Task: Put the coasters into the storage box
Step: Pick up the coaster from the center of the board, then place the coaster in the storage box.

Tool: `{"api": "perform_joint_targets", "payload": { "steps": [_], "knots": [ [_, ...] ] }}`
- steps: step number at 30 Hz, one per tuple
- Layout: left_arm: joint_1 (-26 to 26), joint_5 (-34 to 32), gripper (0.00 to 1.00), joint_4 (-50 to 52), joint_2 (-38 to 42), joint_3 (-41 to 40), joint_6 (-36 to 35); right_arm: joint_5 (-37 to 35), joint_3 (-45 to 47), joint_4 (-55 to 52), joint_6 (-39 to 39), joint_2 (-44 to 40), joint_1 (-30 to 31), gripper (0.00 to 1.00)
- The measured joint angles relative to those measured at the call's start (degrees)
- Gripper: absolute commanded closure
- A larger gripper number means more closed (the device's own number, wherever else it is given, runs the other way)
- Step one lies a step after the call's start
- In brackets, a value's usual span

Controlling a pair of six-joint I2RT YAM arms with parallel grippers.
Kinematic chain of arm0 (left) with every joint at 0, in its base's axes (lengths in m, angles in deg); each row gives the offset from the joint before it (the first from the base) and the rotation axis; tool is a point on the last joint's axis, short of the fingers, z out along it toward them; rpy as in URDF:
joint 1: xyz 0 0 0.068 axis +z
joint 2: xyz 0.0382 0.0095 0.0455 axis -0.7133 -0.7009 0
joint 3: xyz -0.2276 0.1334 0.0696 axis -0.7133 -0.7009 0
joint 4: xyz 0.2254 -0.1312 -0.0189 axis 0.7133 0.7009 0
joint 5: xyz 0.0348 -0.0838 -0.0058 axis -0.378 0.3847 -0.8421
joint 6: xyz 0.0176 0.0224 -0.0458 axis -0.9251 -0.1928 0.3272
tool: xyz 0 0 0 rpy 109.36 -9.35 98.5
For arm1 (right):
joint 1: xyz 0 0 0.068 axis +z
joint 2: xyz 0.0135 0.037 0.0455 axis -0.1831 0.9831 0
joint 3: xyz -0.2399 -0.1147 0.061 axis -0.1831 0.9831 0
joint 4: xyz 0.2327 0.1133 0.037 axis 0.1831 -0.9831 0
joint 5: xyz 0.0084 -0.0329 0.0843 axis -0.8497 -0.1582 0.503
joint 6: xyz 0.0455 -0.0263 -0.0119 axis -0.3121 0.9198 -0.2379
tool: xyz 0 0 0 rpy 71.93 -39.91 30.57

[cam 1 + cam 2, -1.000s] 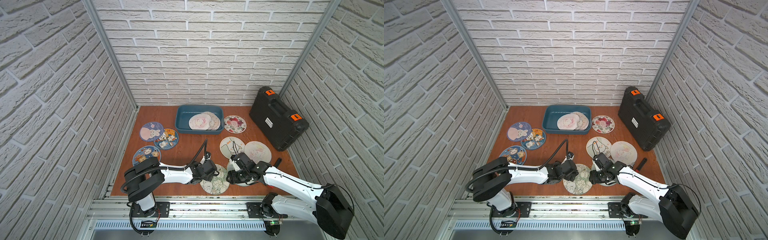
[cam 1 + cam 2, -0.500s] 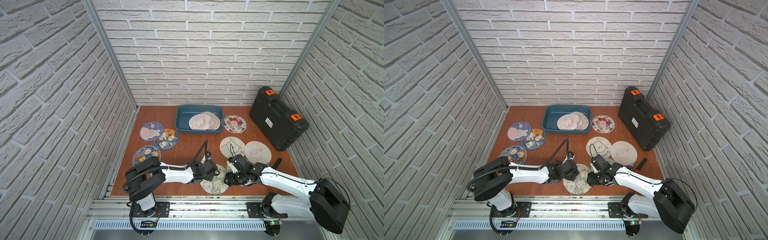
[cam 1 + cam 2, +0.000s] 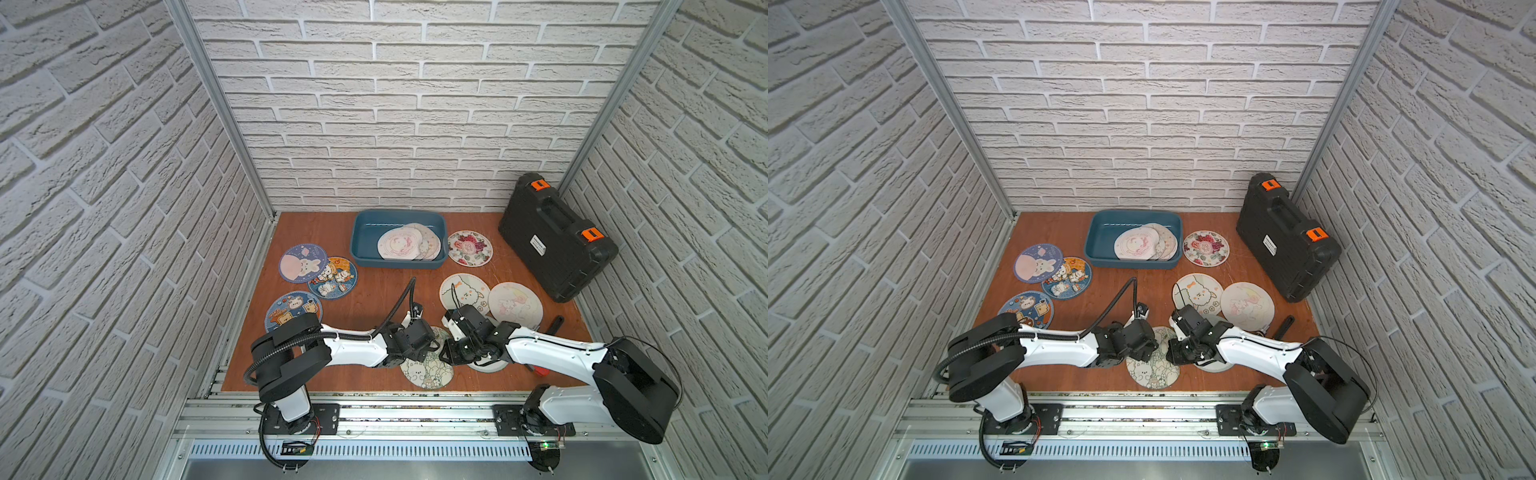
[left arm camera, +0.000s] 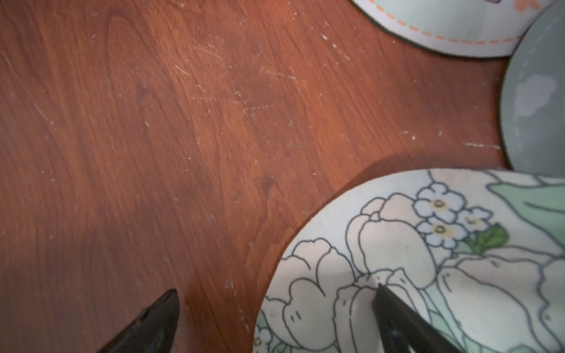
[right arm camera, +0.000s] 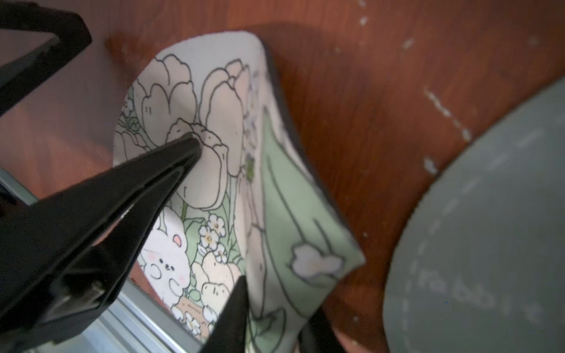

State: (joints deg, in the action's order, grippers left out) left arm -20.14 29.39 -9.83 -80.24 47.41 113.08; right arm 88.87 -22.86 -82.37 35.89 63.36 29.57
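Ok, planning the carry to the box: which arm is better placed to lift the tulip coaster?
Right. The right gripper has its jaws pinched on the curled-up edge of the tulip coaster; the left gripper stands open, one fingertip only pressing it down.

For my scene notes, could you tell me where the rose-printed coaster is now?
In both top views the rose-printed coaster lies flat at the far end of the table, between the storage box and the black case, right beside the box.

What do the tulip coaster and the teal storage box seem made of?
The tulip coaster: probably soft printed fabric over dark foam or rubber, matte; its lifted edge bends, showing a dark side. The storage box: likely plastic, smooth, glossy, with rounded corners.
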Motion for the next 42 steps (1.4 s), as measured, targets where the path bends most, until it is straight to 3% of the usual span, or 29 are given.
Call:
{"api": "perform_joint_targets", "payload": {
  "steps": [1,13,24,42],
  "knots": [
    [0.0,0.0,0.02,0.0,0.0,0.0,0.0,0.1,-0.3,0.0,0.1,0.7,0.1,0.93],
    [1.8,-1.2,0.02,1.0,3.8,-1.4,2.5,-4.5,-8.9,-7.1,4.9,1.8,0.5,0.94],
    [11.5,-3.9,0.02,4.2,16.0,-2.1,9.2,-12.0,-23.1,-9.6,12.4,1.0,0.4,0.94],
    [20.5,-3.3,0.02,5.1,25.6,-5.1,8.3,-9.5,-55.0,-9.2,19.5,22.6,-6.8,0.94]
  ]
}}
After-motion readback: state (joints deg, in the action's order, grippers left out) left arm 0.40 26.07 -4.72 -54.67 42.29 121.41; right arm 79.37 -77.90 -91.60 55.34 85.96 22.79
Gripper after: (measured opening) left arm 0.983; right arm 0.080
